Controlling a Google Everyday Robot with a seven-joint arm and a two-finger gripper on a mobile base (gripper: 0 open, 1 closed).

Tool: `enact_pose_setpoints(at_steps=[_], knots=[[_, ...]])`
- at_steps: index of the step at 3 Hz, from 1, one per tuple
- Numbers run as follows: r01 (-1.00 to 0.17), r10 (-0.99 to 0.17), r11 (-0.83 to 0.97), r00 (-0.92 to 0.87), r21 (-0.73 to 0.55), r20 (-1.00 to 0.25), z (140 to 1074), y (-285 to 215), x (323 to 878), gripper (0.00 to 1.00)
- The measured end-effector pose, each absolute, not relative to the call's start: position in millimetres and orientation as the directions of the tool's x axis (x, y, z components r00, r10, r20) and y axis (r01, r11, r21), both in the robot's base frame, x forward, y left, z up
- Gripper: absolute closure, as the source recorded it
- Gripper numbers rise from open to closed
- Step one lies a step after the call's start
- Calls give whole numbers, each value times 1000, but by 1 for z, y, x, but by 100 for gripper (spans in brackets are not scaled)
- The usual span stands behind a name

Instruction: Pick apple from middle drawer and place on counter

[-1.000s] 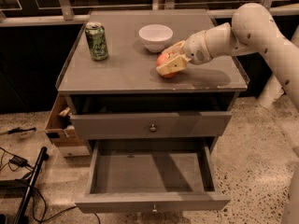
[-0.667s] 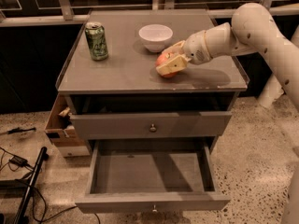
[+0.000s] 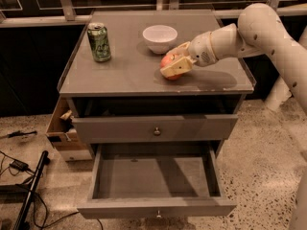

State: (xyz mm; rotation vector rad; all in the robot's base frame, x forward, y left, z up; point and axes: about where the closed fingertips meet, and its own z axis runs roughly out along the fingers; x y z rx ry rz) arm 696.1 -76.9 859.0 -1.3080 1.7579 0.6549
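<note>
1. gripper (image 3: 171, 63) sits low over the right-near part of the counter (image 3: 124, 75), fingers opening around the apple (image 3: 168, 60); one finger on its far side, one on its near side
2. apple looks to be touching or just above the counter top; cannot tell which; it is just near-right of the bowl (image 3: 159, 37), well apart from the can (image 3: 99, 42) at far left
3. drawer (image 3: 156, 178) below is pulled out and holds nothing; pick part looks done, step in hand is the release
4. to do it well: make sure the apple bears on the counter before letting go; spread the fingers slowly and evenly so neither one nudges it; it is round and may roll
5. lift straight up after release, not sideways; keep clear of the bowl on the far side and of the right rim
6. versus the earlier frames: fingers now opening, otherwise no visible change; gripper, apple, bowl, can and drawer all in the same places; arm seems paused at the placing spot
</note>
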Motion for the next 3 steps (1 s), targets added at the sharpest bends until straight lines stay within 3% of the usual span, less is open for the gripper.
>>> enact_pose_setpoints(at_steps=[1, 3], knots=[[-944, -512, 322, -115, -67, -851, 859, -77, 696, 4], [-944, -512, 322, -115, -67, -851, 859, -77, 696, 0]])
